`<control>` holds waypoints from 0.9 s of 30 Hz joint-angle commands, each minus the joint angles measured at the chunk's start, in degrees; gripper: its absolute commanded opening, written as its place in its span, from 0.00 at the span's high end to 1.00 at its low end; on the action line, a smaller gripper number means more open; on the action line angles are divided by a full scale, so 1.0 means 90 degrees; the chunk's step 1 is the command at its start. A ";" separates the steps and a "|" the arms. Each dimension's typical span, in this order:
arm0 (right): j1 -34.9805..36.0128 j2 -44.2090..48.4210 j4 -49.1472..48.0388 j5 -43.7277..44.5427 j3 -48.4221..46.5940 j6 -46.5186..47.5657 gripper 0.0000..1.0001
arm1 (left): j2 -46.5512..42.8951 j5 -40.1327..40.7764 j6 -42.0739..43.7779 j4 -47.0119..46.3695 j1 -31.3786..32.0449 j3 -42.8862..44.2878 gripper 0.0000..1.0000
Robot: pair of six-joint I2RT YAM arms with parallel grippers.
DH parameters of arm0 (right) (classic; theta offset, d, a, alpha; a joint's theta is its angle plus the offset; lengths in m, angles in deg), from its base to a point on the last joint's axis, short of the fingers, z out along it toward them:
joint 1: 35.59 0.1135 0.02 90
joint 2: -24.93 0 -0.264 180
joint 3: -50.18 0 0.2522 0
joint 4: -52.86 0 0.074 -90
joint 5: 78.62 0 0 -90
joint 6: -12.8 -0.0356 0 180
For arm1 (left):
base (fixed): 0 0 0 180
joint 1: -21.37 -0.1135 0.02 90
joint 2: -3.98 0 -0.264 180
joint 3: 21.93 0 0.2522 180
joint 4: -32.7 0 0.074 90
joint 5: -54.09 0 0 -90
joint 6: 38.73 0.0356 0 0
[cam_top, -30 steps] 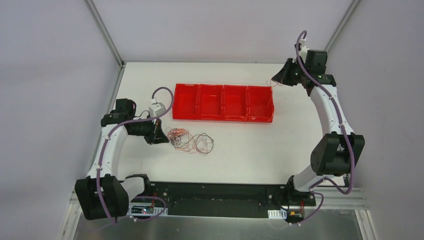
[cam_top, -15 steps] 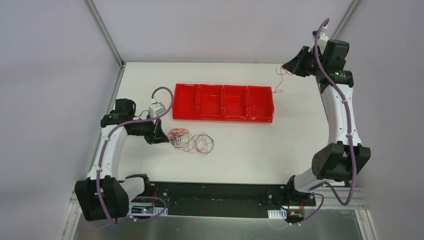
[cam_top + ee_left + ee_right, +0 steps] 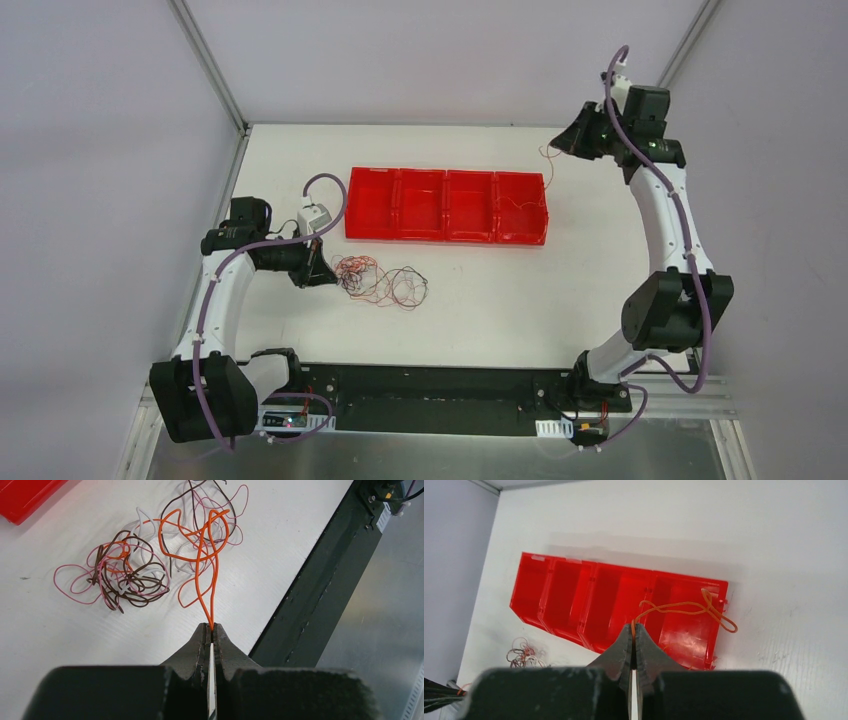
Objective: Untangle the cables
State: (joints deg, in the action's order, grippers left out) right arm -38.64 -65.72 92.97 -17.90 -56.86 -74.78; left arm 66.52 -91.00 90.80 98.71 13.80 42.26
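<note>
Near the left edge of the table [image 3: 500,300], the left pincer [image 3: 318,268] hangs well above the surface, clenched on the end of an orange wire [image 3: 208,614]. That wire runs straight from the closed tips into the tangle of cables [image 3: 380,280], which lies just beside the pincer toward the table's middle. The tangle is a loose heap of orange, brown, pink and white loops.

Over the far right corner, the right pincer [image 3: 572,143] is clenched on a second orange wire [image 3: 664,607]. This one trails down into the right-hand end compartment of the red four-compartment bin [image 3: 446,172], and a small loop of it hangs over that end wall. The bin lies along the far half of the table, only a little apart from the tangle.
</note>
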 commanded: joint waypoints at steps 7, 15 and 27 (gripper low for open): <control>0.0909 -0.0194 -0.0235 0.0809 0.0910 0.0583 1.00 | 0.0054 -0.0200 -0.0040 -0.0058 0.0007 0.0048 1.00; 0.1393 -0.0874 -0.0152 0.0836 0.1066 0.0625 1.00 | 0.0037 -0.0207 -0.0093 -0.0082 0.0012 0.0070 1.00; 0.1344 -0.1033 0.0955 0.0999 0.0516 0.0824 0.45 | -0.0181 -0.0187 -0.0590 -0.0083 0.0095 0.0255 1.00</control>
State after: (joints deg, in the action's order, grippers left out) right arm -26.16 -78.05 97.43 -8.98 -47.65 -68.44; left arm 66.63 -91.00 88.35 97.83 13.90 42.26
